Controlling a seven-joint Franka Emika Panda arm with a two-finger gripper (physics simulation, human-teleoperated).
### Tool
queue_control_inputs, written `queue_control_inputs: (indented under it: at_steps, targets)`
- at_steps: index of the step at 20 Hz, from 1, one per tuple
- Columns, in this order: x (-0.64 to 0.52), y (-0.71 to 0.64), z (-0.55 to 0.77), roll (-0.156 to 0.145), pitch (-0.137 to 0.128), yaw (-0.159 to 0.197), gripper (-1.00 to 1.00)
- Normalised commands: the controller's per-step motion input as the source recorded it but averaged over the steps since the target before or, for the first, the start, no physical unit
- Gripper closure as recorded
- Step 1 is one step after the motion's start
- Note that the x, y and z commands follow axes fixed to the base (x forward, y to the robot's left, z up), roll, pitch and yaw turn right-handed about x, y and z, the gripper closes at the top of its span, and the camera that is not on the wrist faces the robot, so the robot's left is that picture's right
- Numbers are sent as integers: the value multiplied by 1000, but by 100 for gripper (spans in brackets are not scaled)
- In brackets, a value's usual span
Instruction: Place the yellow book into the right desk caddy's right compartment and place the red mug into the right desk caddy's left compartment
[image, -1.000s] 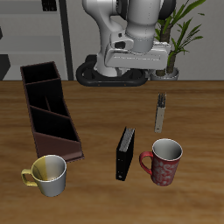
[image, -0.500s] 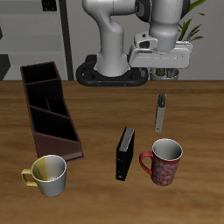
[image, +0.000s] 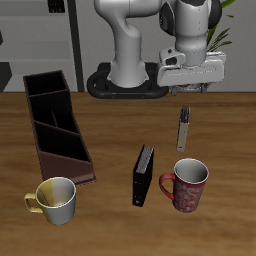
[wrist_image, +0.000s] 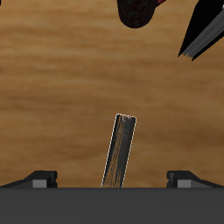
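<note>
1. The right desk caddy (image: 57, 126) is lying well away from the claw (image: 187, 88), nothing in it.
2. The yellow book (image: 184, 128) is standing almost directly under the claw, which is hanging open and holding nothing; slim, stiff and probably light, it invites pinching across its thin faces.
3. The red mug (image: 186, 185) is sitting beyond the book, towards the table's front edge.
</note>
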Motion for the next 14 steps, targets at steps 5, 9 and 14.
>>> queue_control_inputs:
  at_steps: [5,9,14]
  targets:
    - [-12,49,-182,-10,-42,-44,-100]
    - [-125,-105,-149,-31,-112,-22,-100]
    - [75,-161,-287,-10,-2,-33,-100]
